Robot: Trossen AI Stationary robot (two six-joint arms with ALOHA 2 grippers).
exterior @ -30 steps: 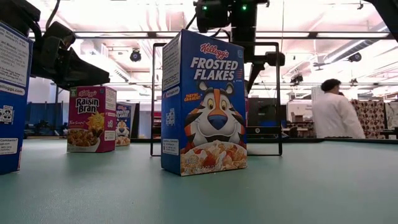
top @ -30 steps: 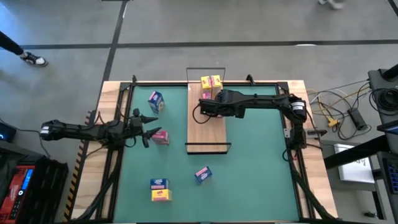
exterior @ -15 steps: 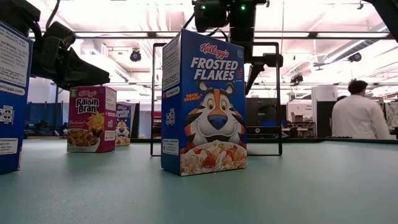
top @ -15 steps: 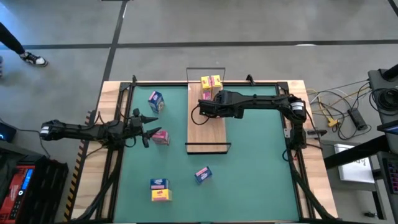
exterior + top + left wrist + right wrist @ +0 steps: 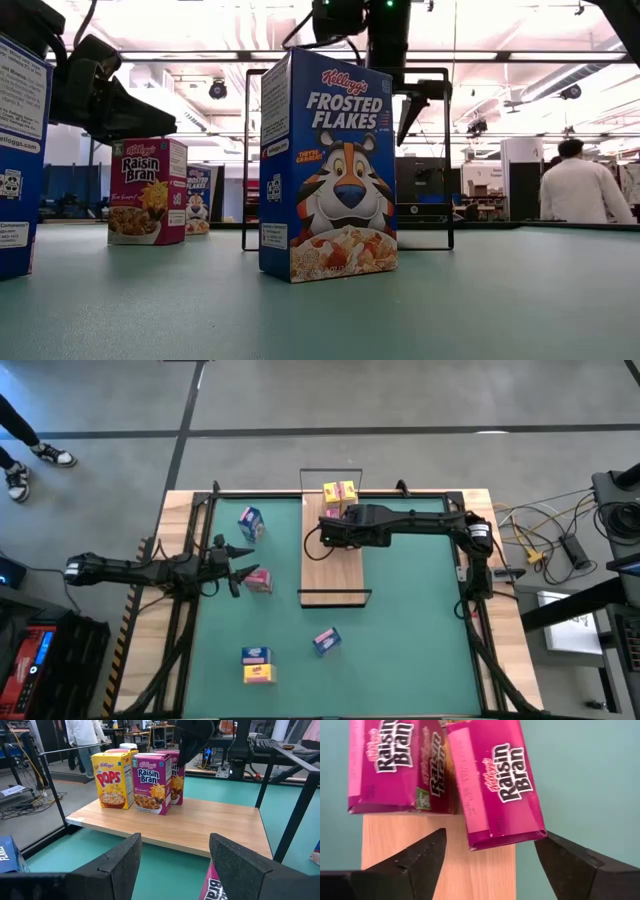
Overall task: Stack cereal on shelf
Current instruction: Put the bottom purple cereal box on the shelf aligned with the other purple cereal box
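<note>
On the green table (image 5: 420, 620) five boxes are left. Lowest in the high view are a blue-and-yellow pair (image 5: 257, 664) and a tilted blue box (image 5: 326, 641). At middle left a pink box (image 5: 259, 580) lies just beside the left gripper (image 5: 238, 568), whose fingers (image 5: 120, 862) stand spread, holding nothing. A blue box (image 5: 250, 523) sits upper left.

The shelf (image 5: 335, 575) runs lengthwise up the frame at centre. At its upper end four boxes stand upright: two yellow (image 5: 340, 491), two Raisin Bran (image 5: 151, 790). The right gripper (image 5: 322, 532) hangs over them, fingers (image 5: 415, 860) parted around one pink box (image 5: 495, 785) with a gap on the left side only. By my reckoning, nearly half is done.
</note>
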